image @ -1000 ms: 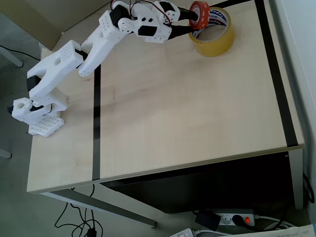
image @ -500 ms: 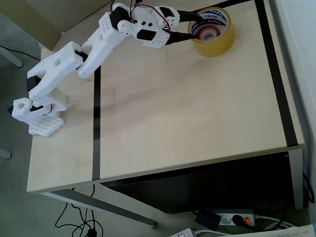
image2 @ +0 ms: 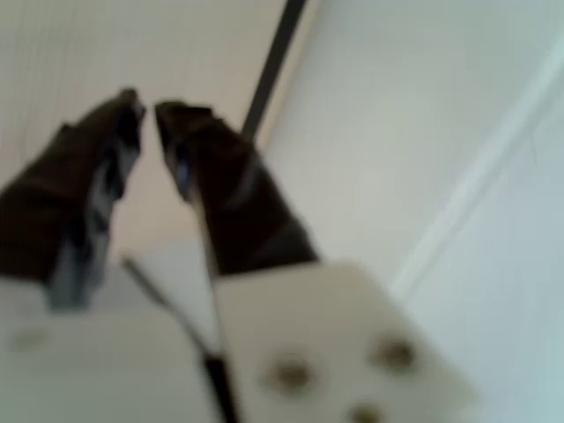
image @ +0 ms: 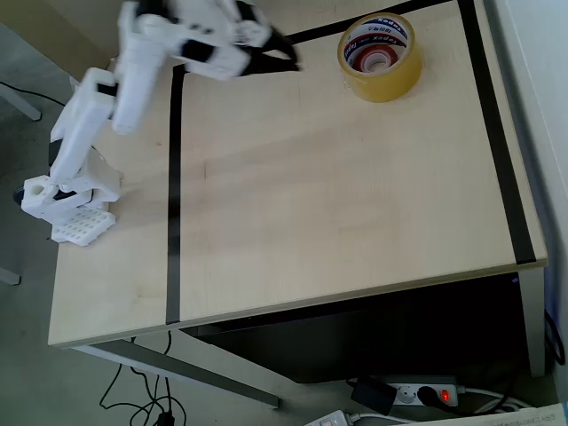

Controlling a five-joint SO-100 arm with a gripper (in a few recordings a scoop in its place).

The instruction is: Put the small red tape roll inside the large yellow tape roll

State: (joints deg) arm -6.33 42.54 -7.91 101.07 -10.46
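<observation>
The large yellow tape roll (image: 383,84) stands on the table near its far right corner in the overhead view. The small red tape roll (image: 366,60) lies inside its core, with just its red rim showing within the printed white liner. My gripper (image: 291,60) hangs above the table to the left of both rolls, well apart from them. In the blurred wrist view my gripper (image2: 150,106) has its dark fingers (image2: 220,185) drawn together at the tips, with nothing between them.
A light wooden table (image: 337,204) carries black tape lines: one down the left (image: 173,204), one down the right (image: 497,151), one along the back. The arm's base (image: 67,200) sits at the left edge. A power strip (image: 422,393) lies on the floor below.
The red roll, held above the yellow roll a second ago, now lies inside it. My gripper let it go, pulled back to the left, rose, and its fingers came together.
</observation>
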